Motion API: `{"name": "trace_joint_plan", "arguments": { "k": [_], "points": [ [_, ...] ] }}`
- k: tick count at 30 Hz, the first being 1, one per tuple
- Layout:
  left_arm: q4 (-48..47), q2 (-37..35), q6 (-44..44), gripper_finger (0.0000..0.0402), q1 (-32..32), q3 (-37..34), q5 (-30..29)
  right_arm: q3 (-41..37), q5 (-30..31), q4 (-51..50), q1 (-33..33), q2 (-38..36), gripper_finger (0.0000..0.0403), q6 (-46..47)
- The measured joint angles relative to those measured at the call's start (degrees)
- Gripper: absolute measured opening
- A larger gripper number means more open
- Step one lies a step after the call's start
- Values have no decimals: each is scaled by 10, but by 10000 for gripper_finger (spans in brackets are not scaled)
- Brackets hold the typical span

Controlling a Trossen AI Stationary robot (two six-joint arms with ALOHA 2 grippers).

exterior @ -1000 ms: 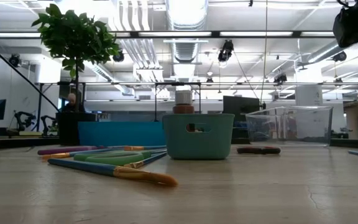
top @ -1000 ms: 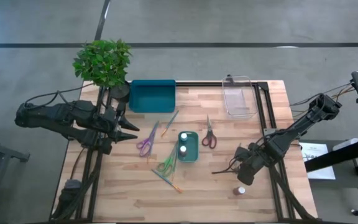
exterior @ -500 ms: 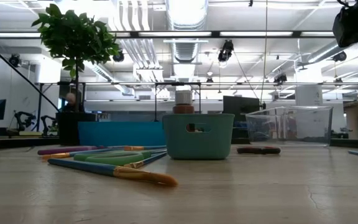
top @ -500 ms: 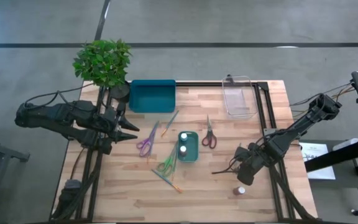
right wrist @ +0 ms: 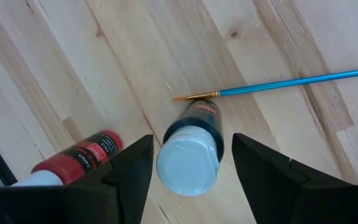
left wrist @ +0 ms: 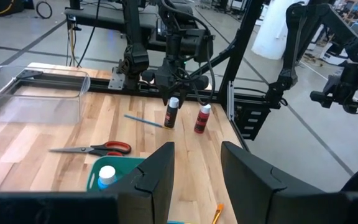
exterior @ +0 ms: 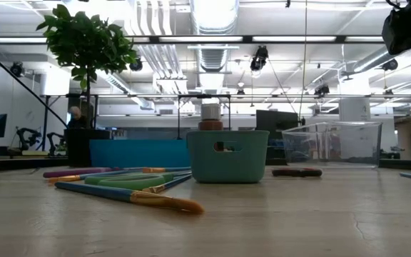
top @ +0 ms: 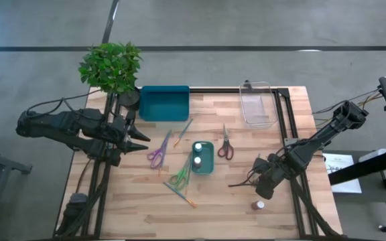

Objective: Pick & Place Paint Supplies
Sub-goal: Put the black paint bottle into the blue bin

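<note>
My right gripper (right wrist: 191, 168) is open and hangs over an upright dark pot with a white cap (right wrist: 188, 163); one finger stands on either side of the cap without touching it. A red pot (top: 260, 205) stands close by, and a thin blue brush (right wrist: 291, 82) lies with its tip at the dark pot. Two more pots (top: 197, 161) stand in the small teal tray (top: 208, 167). Purple scissors (top: 157, 152), green scissors (top: 179, 176), red scissors (top: 225, 146) and four more brushes (top: 183, 129) (top: 180, 194) lie flat on the table. My left gripper (top: 139, 140) waits open at the table's left.
A large teal tray (top: 165, 102) and a clear plastic tray (top: 258, 104) sit along the far edge. A potted plant (top: 111, 67) stands at the far left corner. Bare wood lies near the front edge and between the red scissors and my right gripper.
</note>
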Motion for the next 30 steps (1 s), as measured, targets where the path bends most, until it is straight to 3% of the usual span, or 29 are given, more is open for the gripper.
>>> {"name": "trace_joint_plan", "arguments": {
  "k": [7, 14, 30],
  "points": [
    [0, 0, 0, 141, 0, 0, 0, 0, 0, 0, 0, 0, 204, 2],
    [0, 0, 0, 141, 0, 0, 0, 1, 2, 8, 0, -2, 113, 2],
    [0, 0, 0, 141, 0, 0, 0, 19, 6, 0, -7, 0, 110, 12]
  ]
}}
